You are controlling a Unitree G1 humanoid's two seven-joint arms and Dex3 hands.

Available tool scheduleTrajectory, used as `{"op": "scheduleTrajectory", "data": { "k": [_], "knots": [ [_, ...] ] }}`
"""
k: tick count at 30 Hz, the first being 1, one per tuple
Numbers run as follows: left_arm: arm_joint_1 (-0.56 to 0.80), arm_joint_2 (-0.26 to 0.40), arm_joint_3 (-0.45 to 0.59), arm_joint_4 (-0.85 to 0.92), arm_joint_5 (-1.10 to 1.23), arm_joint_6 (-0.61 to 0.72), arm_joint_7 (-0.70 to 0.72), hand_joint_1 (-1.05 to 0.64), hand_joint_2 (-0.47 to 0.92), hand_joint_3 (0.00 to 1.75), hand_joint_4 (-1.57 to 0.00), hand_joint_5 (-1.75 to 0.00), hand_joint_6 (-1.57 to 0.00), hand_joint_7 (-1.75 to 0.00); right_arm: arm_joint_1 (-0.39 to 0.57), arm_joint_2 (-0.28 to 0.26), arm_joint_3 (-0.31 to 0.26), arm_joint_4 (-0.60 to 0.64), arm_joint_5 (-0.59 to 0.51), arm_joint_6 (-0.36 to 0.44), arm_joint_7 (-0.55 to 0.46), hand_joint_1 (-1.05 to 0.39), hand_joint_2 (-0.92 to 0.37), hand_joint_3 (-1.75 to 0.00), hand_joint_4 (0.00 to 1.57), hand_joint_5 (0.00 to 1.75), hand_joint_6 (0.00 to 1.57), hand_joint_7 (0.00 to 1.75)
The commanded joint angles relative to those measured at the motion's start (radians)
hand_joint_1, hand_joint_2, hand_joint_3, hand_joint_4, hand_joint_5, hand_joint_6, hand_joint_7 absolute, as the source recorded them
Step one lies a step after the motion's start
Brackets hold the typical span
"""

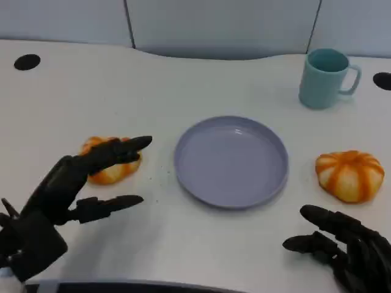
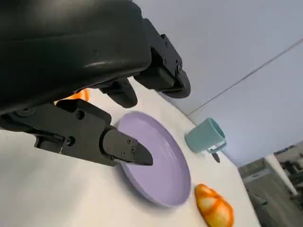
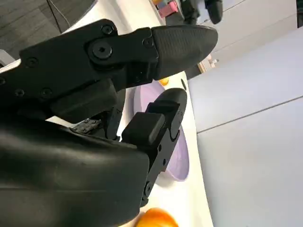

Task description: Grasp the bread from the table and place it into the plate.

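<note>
The white worktop (image 1: 201, 79) spreads before me with a round, shallow lavender plate (image 1: 231, 161) lying bare at its middle and a teal ceramic mug (image 1: 325, 78) standing well behind it toward my right. My black left hand (image 1: 64, 195) hovers with its fingers spread wide and holding nothing, its upper fingers reaching over the orange-and-cream striped bread roll (image 1: 109, 162) that lies on the worktop just left of the plate. My black right hand (image 1: 345, 250) sits low at the near edge, fingers apart and holding nothing, near a second, pumpkin-shaped orange roll (image 1: 349, 175) that lies right of the plate.
</note>
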Motion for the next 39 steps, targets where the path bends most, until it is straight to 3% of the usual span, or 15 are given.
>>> {"op": "scheduleTrajectory", "data": {
  "k": [1,11,20,28,33,39],
  "knots": [
    [-0.035,0.074,-0.035,-0.031,0.097,0.002,0.056,-0.16,0.85,0.04,-0.03,-0.71,-0.4,0.0,0.007,-0.005,-0.005,0.013,0.005,0.007,-0.006,-0.74,-0.92,-0.31,0.64,0.82,0.93,0.0],
    [-0.115,0.192,-0.117,-0.07,0.367,0.03,0.207,-0.09,0.79,0.05,-0.1,-0.41,-0.36,0.0,-0.003,-0.007,-0.009,0.032,0.006,-0.007,0.008,-0.74,-0.92,-0.31,0.63,0.8,0.92,0.0],
    [-0.213,0.266,-0.217,-0.081,0.526,0.171,0.214,-0.23,0.79,0.05,-0.04,-0.29,-0.25,0.0,-0.009,-0.009,-0.014,0.05,0.01,-0.011,0.013,-0.75,-0.92,-0.31,0.65,0.79,0.93,0.01],
    [-0.285,0.261,-0.307,-0.071,0.642,0.32,0.218,-0.28,0.8,0.03,-0.01,-0.24,-0.2,0.0,-0.014,-0.012,-0.019,0.062,0.015,-0.01,0.029,-0.74,-0.92,-0.31,0.66,0.77,0.93,0.01],
    [-0.344,0.245,-0.359,0.01,0.648,0.394,0.216,-0.24,0.83,0.04,0.0,-0.18,-0.18,0.0,-0.014,-0.011,-0.021,0.061,0.013,-0.009,0.028,-0.74,-0.92,-0.3,0.68,0.77,0.94,0.01],
    [-0.436,0.201,-0.43,0.129,0.687,0.518,0.219,-0.31,0.83,0.02,-0.01,-0.14,-0.16,0.0,-0.012,-0.012,-0.019,0.06,0.006,-0.017,0.03,-0.74,-0.92,-0.31,0.67,0.76,0.94,0.01]
  ]
}}
